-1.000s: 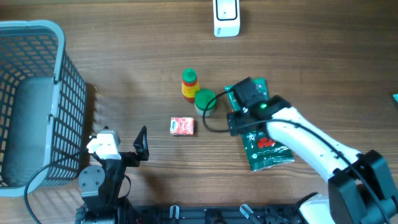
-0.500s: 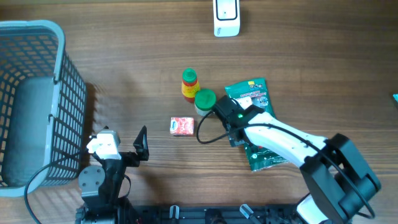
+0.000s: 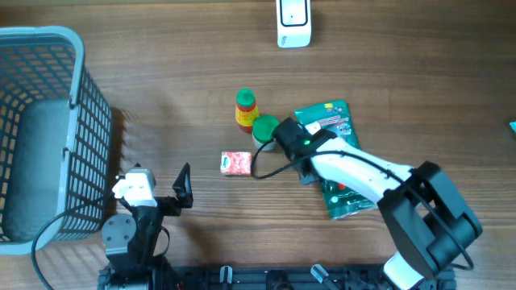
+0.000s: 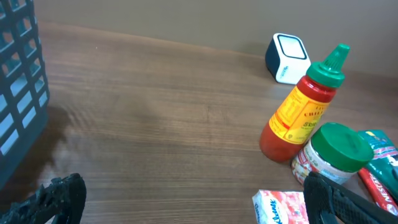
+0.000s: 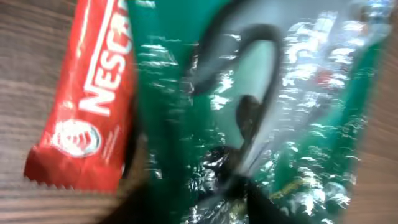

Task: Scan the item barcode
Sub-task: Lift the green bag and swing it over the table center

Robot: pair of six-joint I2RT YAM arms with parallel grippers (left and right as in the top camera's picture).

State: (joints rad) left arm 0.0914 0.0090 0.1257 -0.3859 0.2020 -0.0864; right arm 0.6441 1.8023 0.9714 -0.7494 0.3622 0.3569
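Centrally, just right of the worktop's [image 3: 403,72] middle, a green foil packet [image 3: 332,119] lies flat, with a red Nescafé sachet [image 5: 87,106] lying against one side of it. The right pincer [image 3: 295,138] is down on the packet's left part, just beside a green-lidded jar [image 3: 265,129]. The close-up from its wrist is smeared with blur, so I cannot tell whether its fingers are apart or already clamped on the foil. A red sauce bottle [image 3: 245,109] stands just behind the jar, and a small tissue pack [image 3: 236,163] lies nearer the front. Far back, well apart from all this, sits the white scanner [image 3: 293,22]. The left pincer [image 3: 184,189] rests near the front edge with fingers spread wide, holding nothing, beside a grey basket [image 3: 93,105].

The step appears to be picking the packet up. Foil is slippery and crinkles, so a firm pinch on an edge or seam, clear of the jar, would likely serve best. Lifting straight up should avoid knocking the jar and bottle. No barcode is visible, so the packet may need turning before it faces the scanner.
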